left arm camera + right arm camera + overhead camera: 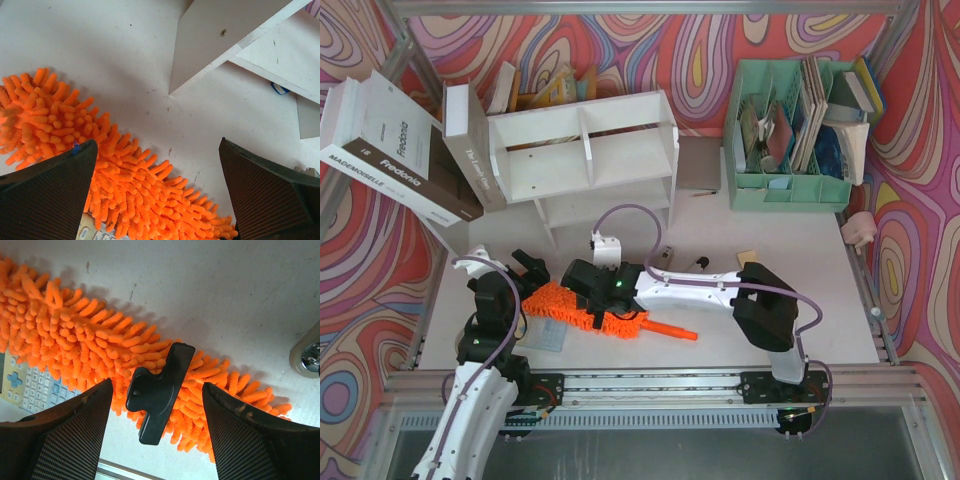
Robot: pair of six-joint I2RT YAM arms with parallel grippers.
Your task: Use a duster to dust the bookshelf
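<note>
The orange fluffy duster (575,305) lies flat on the table in front of the white bookshelf (585,150), its thin handle (670,330) pointing right. My right gripper (584,287) hovers over its middle. In the right wrist view the right gripper (157,384) stands open, with a black clip (159,390) on the duster (75,340) sitting between the fingers, touched by neither. My left gripper (530,272) hangs over the duster's left end. It (157,141) is wide open and holds nothing, with the duster (130,185) below and a bookshelf foot (210,40) beyond.
A calculator (30,385) lies partly under the duster. A mint-green file organiser (790,140) stands at the back right. Large books (390,150) lean against the shelf's left side. A small pink object (860,230) sits at the right table edge.
</note>
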